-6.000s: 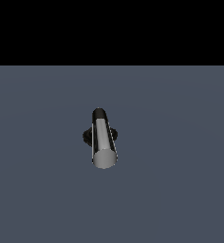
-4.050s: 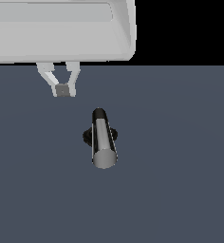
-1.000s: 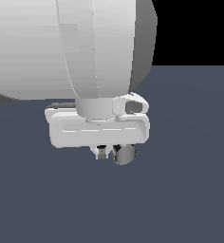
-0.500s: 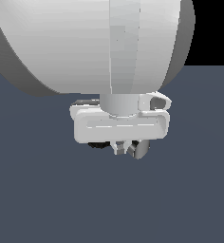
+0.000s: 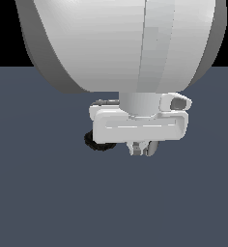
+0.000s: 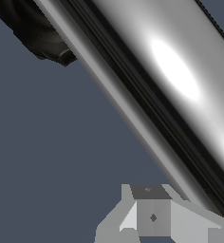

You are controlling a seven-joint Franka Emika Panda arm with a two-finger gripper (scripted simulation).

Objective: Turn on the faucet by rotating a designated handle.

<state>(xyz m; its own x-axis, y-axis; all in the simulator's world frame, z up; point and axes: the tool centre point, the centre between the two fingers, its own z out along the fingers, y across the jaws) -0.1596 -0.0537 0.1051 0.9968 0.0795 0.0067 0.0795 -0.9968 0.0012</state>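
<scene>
In the wrist view the handle [image 6: 180, 80], a shiny silver bar, runs slantwise across the picture and fills much of it. The faucet's black ribbed base [image 6: 33, 33] shows at one end of it. My gripper [image 6: 152, 218] is shut with nothing held, and its fingertips sit right beside the bar, close to its side. In the exterior view my gripper [image 5: 141, 148] hangs under the white hand, which covers nearly all of the handle. The faucet's black base [image 5: 97, 141] peeks out at the hand's left.
The big white arm [image 5: 121, 43] fills the upper half of the exterior view and blocks what lies behind it. The faucet stands on a flat dark grey-blue floor [image 5: 48, 202]. No other objects show.
Over the last second my hand has slid toward the exterior view's right. The grey bar end seen under it went the same way and still shows. The black base stayed put.
</scene>
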